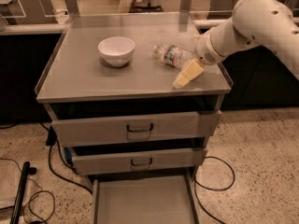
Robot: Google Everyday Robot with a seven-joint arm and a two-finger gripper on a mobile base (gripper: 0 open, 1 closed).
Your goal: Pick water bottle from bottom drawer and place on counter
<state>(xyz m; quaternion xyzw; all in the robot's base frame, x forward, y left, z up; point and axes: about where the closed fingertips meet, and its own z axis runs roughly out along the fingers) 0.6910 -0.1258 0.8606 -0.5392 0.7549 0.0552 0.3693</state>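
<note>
Nearest, well below the bowl [116,50]: bottom drawer [140,204], pulled open. Up on the counter [84,78], well right of the bowl: gripper [186,73], released. Between it and the bowl: bottle [172,55], on its side.

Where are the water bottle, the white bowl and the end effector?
water bottle [172,56], camera view, on its label band.
white bowl [116,58], camera view, on its outer wall.
end effector [184,77], camera view, on its pale tip, over the right front of the counter [93,78], beside the water bottle.
</note>
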